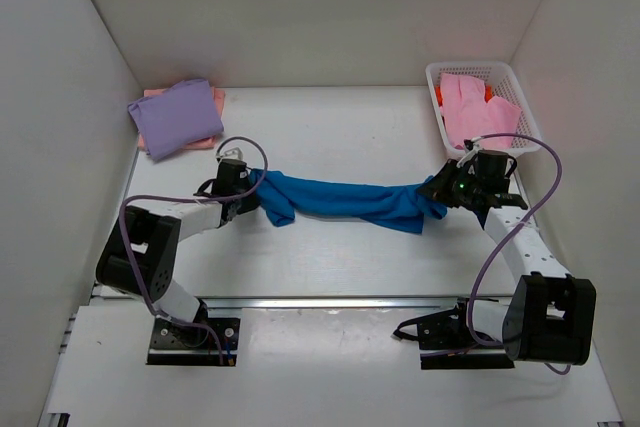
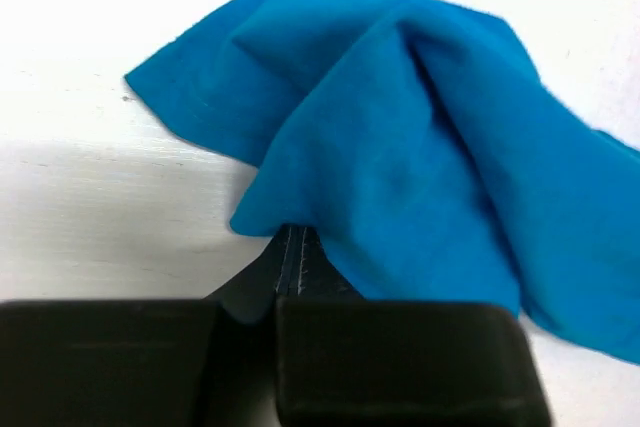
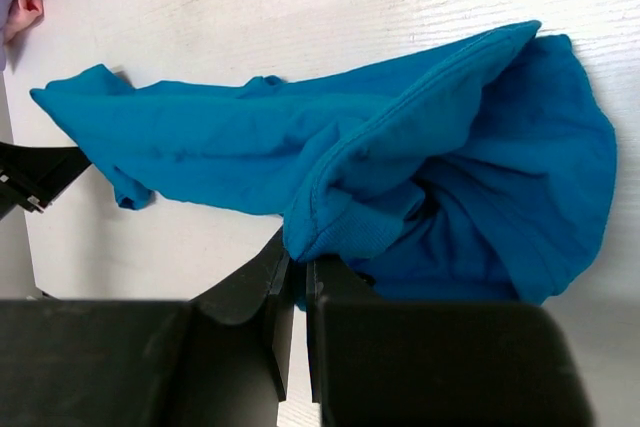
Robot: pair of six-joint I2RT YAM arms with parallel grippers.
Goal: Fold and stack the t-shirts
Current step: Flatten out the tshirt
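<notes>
The bright blue t-shirt (image 1: 335, 197) lies bunched and stretched between my two grippers across the middle of the table, its right end lifted. My left gripper (image 1: 252, 187) is shut on its left end; in the left wrist view the edge of the blue cloth (image 2: 400, 137) is at the closed fingertips (image 2: 291, 247). My right gripper (image 1: 440, 190) is shut on its right end; in the right wrist view a ribbed hem of the shirt (image 3: 400, 177) sits pinched at the fingertips (image 3: 298, 269). A folded lavender shirt (image 1: 176, 117) lies on a salmon one (image 1: 214, 97) at the back left.
A white mesh basket (image 1: 482, 97) at the back right holds a light pink shirt (image 1: 470, 107) and a bit of orange cloth (image 1: 489, 92). White walls enclose the table on three sides. The left arm's tip shows in the right wrist view (image 3: 30, 179).
</notes>
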